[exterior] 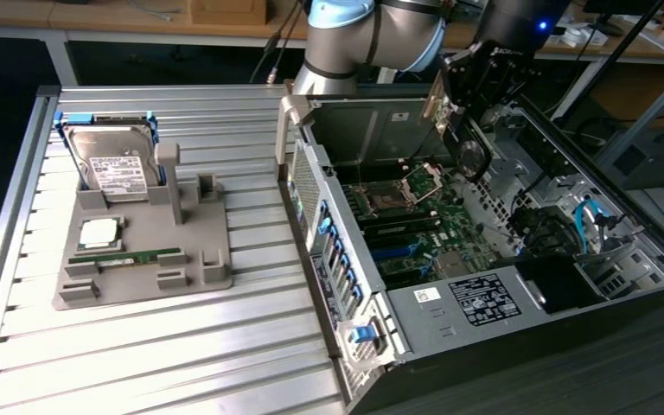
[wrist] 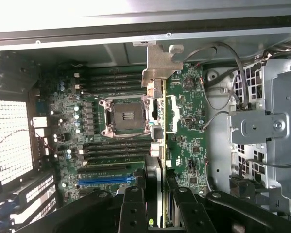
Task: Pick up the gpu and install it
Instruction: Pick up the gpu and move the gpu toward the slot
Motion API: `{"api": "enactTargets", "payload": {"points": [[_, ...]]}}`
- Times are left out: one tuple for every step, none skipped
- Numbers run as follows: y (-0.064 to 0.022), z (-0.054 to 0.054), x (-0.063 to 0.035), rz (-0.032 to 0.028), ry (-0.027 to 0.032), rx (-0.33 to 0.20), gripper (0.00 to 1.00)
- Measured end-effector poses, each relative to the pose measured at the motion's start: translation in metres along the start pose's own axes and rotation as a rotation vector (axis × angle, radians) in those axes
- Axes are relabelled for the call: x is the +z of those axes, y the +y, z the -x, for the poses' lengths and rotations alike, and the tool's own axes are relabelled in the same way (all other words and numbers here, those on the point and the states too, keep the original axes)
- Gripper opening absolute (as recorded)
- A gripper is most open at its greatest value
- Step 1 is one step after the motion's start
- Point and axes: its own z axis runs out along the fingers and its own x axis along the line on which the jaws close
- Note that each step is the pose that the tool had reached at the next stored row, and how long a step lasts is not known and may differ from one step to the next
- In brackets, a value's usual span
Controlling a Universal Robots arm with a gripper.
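Gripper (wrist: 158,206) pinching the gpu (wrist: 161,65) edge-on inside the open computer case (exterior: 309,186).
The card hangs over the motherboard (wrist: 184,121) beside the empty CPU socket (wrist: 126,116); the hard drive (exterior: 113,164) and memory stick (exterior: 124,257) sit in the grey tray (exterior: 205,277).

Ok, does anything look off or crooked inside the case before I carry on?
Nothing stands out. The gpu sits straight in the gripper, held edge-on above the motherboard. No loose parts, stray cables across the slots or damage show on the board.
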Motion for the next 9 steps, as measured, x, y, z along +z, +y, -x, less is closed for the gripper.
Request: {"api": "enactTargets", "payload": {"points": [[0.0,0.0,0.0003,0.0,0.0,0.0,0.27],[0.0,0.0001,0.0005,-0.0001,0.0,0.0,0.27],[-0.0001,0.0002,0.0007,-0.0002,0.0,0.0,0.27],[-0.0001,0.0002,0.0011,-0.0002,0.0,0.0,0.27],[-0.0001,0.0003,0.0013,-0.0002,0.0,0.0,0.27],[-0.0001,0.0003,0.0015,-0.0003,0.0,0.0,0.27],[-0.0001,0.0003,0.0017,-0.0003,0.0,0.0,0.27],[-0.0002,0.0004,0.002,-0.0004,0.0,0.0,0.27],[-0.0002,0.0004,0.0024,-0.0004,0.0,0.0,0.27]]}}
